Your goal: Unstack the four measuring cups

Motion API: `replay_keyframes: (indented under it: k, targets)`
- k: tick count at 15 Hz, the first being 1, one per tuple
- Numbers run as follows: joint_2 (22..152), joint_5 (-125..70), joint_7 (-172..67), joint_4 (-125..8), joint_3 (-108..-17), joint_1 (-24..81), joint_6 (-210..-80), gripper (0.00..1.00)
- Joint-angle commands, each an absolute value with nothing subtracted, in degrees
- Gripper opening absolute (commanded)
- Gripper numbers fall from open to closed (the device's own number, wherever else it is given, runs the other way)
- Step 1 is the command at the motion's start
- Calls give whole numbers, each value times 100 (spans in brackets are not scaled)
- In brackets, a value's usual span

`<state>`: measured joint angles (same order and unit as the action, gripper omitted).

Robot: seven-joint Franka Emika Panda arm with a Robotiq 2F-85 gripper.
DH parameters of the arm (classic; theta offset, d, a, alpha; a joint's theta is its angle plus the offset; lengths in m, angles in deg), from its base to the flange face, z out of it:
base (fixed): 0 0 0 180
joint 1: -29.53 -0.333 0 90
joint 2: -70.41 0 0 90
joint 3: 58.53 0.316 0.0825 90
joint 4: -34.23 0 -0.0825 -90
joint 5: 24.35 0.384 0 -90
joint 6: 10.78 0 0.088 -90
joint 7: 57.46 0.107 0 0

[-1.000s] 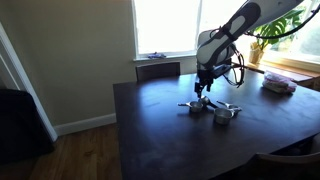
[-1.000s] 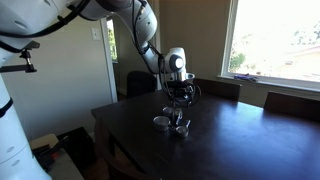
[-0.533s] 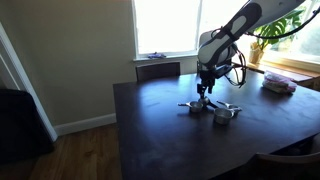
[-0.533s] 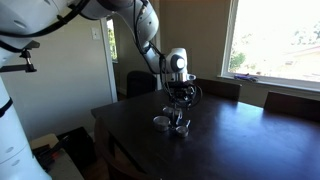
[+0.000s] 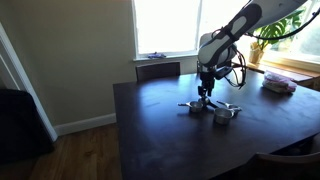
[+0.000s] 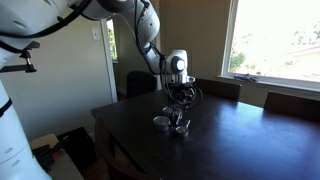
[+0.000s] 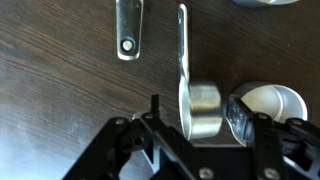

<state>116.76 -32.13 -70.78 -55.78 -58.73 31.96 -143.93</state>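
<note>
**Cups clustered under the jaws**

The small shiny round silver metal measuring cups point(image 5: 224, 113) lay close together on the dark wooden surface point(image 5: 160, 135). In the wrist view one cup point(image 7: 203, 112), its thin flat handle straight, stood between the parted jaws, unclamped.

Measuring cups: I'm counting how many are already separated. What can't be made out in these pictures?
- Both exterior views: the cups are small, and the gripper partly covers them.
- Wrist view: the top edge cuts off a far cup and the bowl belonging to a loose handle.
- Wrist view: the gripper straddles a near cup; contact is unclear.
</note>
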Motion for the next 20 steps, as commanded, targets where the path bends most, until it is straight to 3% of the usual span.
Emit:
replay_keyframes:
  k: [1,6,7,11,15,16,17,20]
  targets:
    - [11706,-3072,-7310,-5559,-5713,3346,-14263,41]
    - [11691,-3088,-7379,-5622,-5694,3344,-14321,9]
    - [11653,-3118,-7368,-5661,-5710,3319,-14363,11]
    - [11451,-3371,-7276,-5864,-5839,3149,-14665,1]
    - [11306,-3716,-7267,-6105,-5894,3010,-15030,8]
    - [11216,-3781,-7261,-6236,-5895,2995,-15186,14]
    - [11132,-3848,-7240,-6360,-5906,2980,-15338,33]
    - [10558,-3927,-7105,-7113,-5954,2994,-15855,47]
